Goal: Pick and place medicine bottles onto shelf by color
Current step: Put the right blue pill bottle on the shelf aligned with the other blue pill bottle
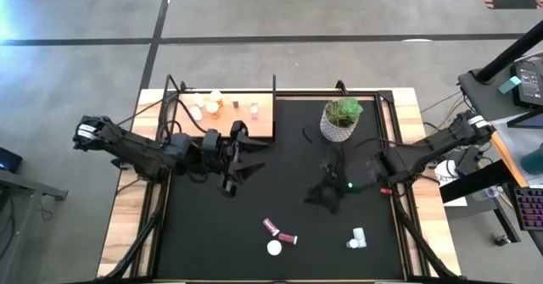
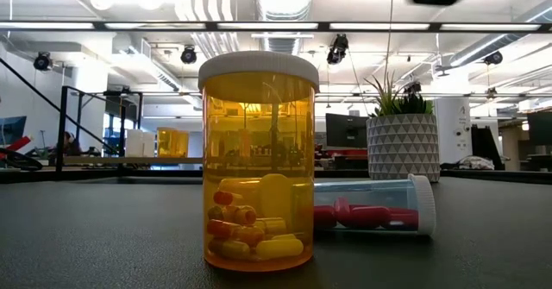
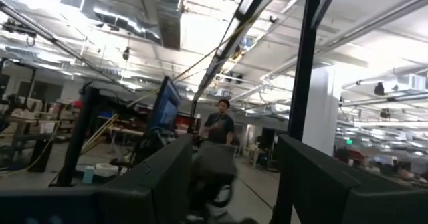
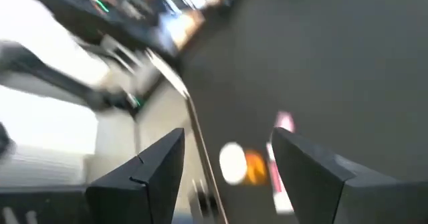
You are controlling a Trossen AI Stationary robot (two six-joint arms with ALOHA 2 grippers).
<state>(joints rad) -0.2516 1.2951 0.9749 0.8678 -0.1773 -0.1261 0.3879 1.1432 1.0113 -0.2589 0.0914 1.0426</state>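
Five bottles (image 1: 212, 104) sit on the shelf (image 1: 254, 125) at the bench's far left corner. Four more lie near the front edge: two red (image 1: 280, 231), one orange (image 1: 274, 247), one white (image 1: 357, 236). The left gripper (image 1: 246, 158) and right gripper (image 1: 327, 189) both hover open, holding nothing.

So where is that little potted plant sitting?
From above, the potted plant stands at the table's far edge, right of the shelf.
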